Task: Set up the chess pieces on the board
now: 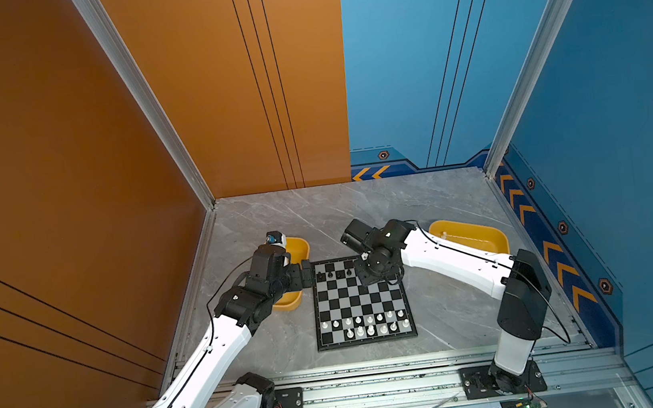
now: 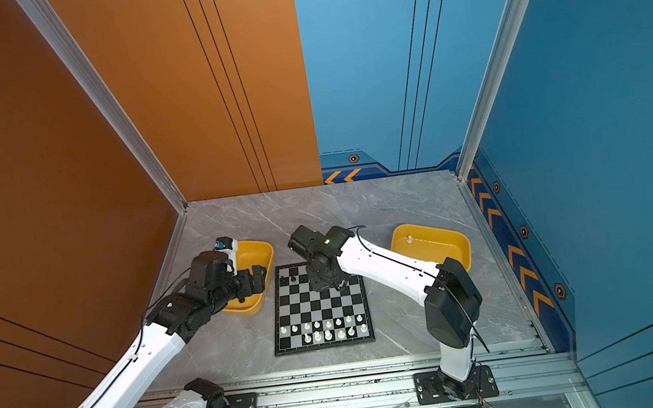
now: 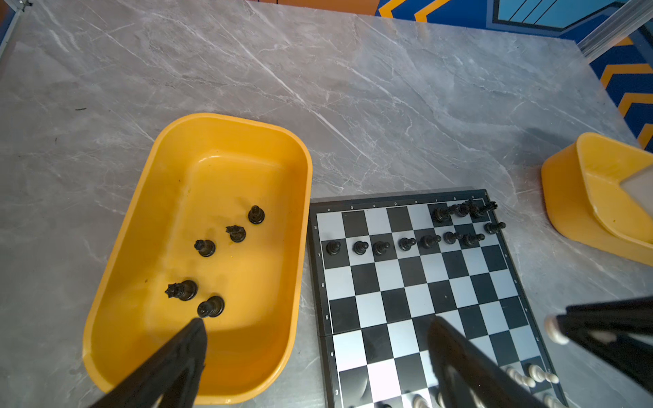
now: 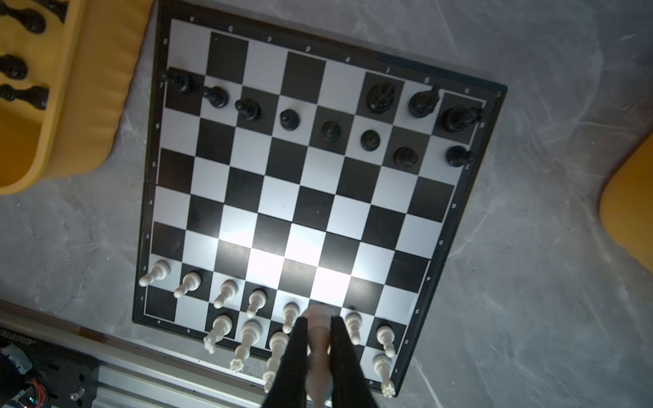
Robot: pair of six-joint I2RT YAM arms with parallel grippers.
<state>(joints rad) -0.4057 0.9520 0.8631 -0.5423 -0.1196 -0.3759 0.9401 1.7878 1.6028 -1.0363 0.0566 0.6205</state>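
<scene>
My right gripper [image 4: 319,319] is clamped on a white piece [image 4: 318,356], pinched across its body. The piece is blurred in the wrist view, so I can't say which man it is. It hangs well above the board [image 4: 314,208], over the far half in both top views. My left gripper [image 3: 316,319] stands wide and empty. Its fingers are high above the five black pieces [image 3: 211,306] lying in the left tray [image 3: 141,229].

On the board, the black pawns [image 4: 289,119] fill their row, with three black officers [image 4: 422,102] behind them at one end. The white pawn row looks full. Six white officers [image 1: 370,330] stand in the near row, which leaves the corner square [image 4: 160,303] and the one next to it bare. One last white man [image 1: 444,234] waits in the right tray [image 1: 483,237].

I judge the step in hand to be carrying this piece to one of those two bare squares. To do it well, I would travel high across the board so nothing standing gets clipped, then stop directly above the chosen square. I would come straight down with the piece upright, and turn the wrist so the fingers do not sweep the pawn in front or the neighbouring officer. I would part the jaws only a little once the base sits flat, then lift straight up. The left arm should hold off over its tray until the right one is clear.
</scene>
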